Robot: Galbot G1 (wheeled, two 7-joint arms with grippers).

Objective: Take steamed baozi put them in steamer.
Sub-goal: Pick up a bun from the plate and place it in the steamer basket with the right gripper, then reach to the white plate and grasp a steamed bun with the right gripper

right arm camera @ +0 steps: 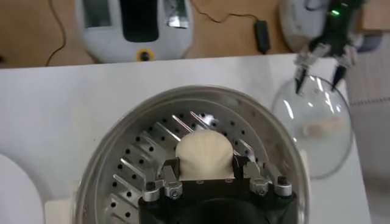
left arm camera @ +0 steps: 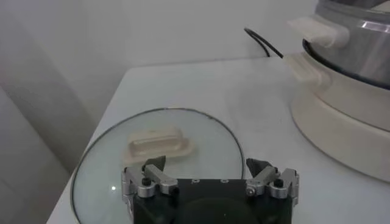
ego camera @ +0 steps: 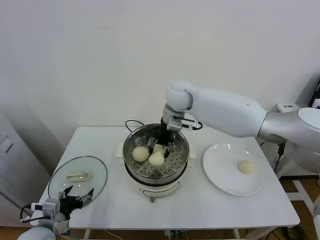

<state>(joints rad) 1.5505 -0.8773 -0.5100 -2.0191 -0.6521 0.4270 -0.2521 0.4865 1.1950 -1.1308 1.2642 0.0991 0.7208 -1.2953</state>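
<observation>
No brand, label or writing can be read on anything here.

Nearest, the left gripper (ego camera: pixel 77 196) hangs at the desk's (ego camera: pixel 190 210) front left edge, just over the near rim of the glass lid (ego camera: pixel 78 177); its jaws stand wide apart and hold nothing. The lid lies flat with its white handle (left arm camera: pixel 157 143) up, close to the desk's left edge.

Behind it, in the middle of the desk, stands the steamer (ego camera: pixel 156 161), its white base near the lid but apart from it. To its right lies the white plate (ego camera: pixel 233 168), just beside the steamer, with one baozi on the plate (ego camera: pixel 244 166). A broad bare strip of desk runs along the front edge, before the steamer and plate.

On the perforated tray lie two free baozi (ego camera: pixel 140 153), a little apart. The right gripper (ego camera: pixel 161 146) reaches down inside the pot, its jaws clamped on a third baozi (right arm camera: pixel 204 154), which is held above the tray near the middle.

A black cable (ego camera: pixel 132 123) curls on the desk behind the steamer.
</observation>
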